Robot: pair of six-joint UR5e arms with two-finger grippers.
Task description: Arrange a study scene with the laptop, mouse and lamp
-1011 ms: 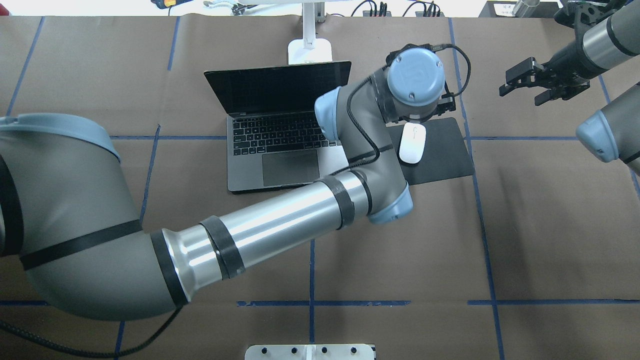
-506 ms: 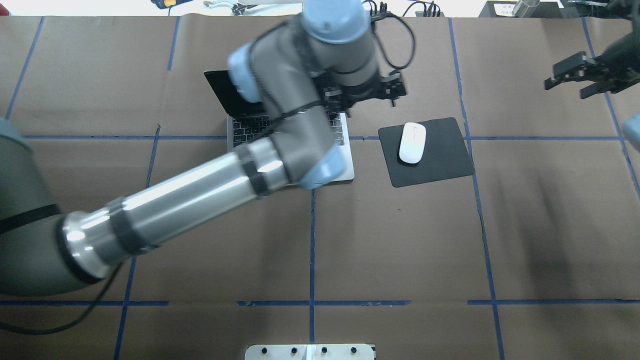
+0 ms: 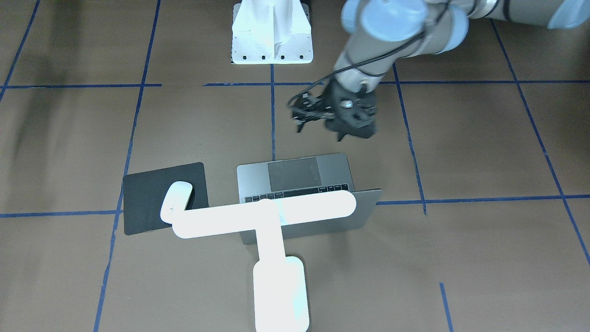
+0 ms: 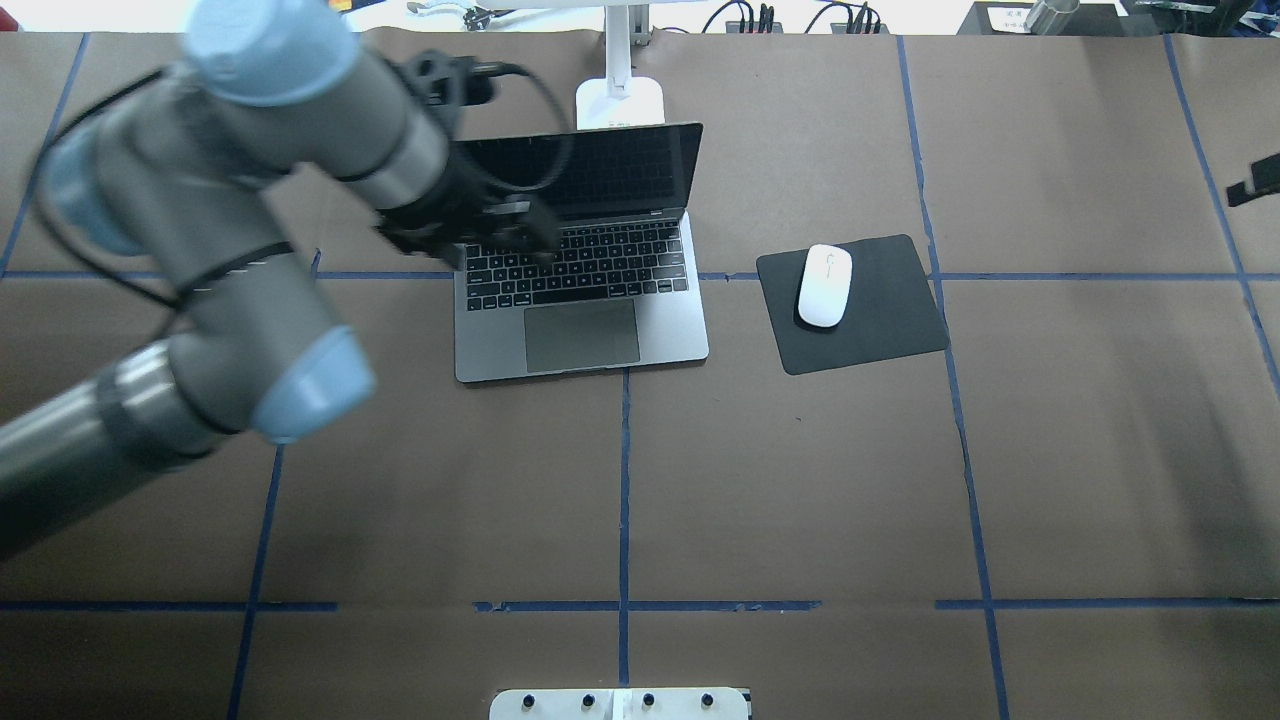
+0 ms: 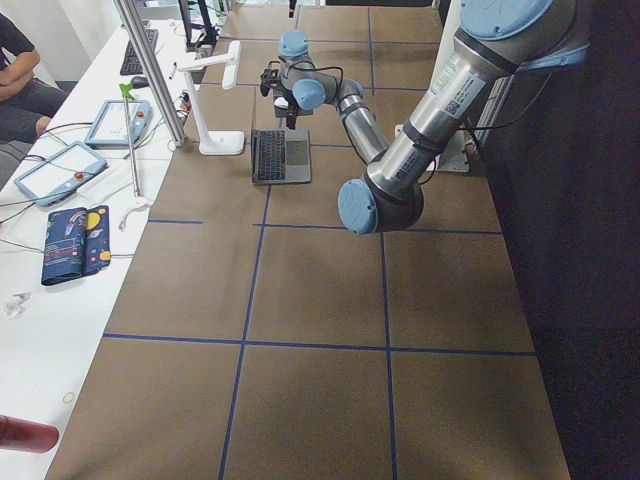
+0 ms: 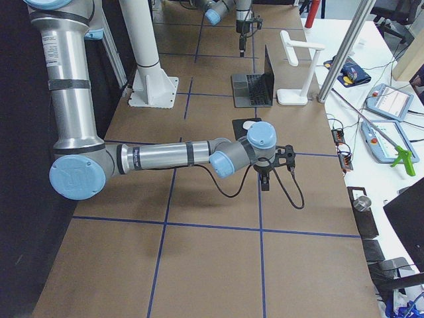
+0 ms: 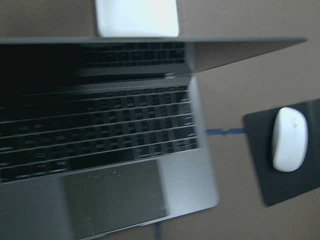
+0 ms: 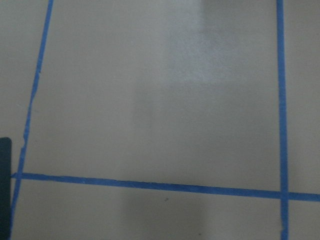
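The study corner looks all but finished. The laptop (image 4: 590,290) sits open in the middle of the table (image 4: 800,480), screen dark and lid upright. The lamp (image 3: 269,221) stands just beyond it on the far side, unlit, with its long head reaching over the top of the lid. The mouse (image 4: 824,285) lies on the left part of a black mat (image 4: 885,320), a short gap to the right of the laptop. What worries me is the left tool (image 4: 525,238), which hangs in the air above the left end of the keyboard, close to the hinge. It is so blurred that I cannot tell whether its fingers are spread or pressed together, though nothing seems to be in them. Any drop from there could punch the keys or catch the lid's top edge. A lid shoved backward would go straight into the lamp's arm, and that tall thin lamp looks easy to topple. The cable (image 4: 565,125) looping off the wrist hangs in front of the screen, and I can picture it hooking the lid's corner if the arm swings away sideways. The right tool (image 6: 265,180) hovers over bare table well to the right of the mat, and I cannot tell its state either. A low sweep leftward from it would push the mat and send the mouse sliding.
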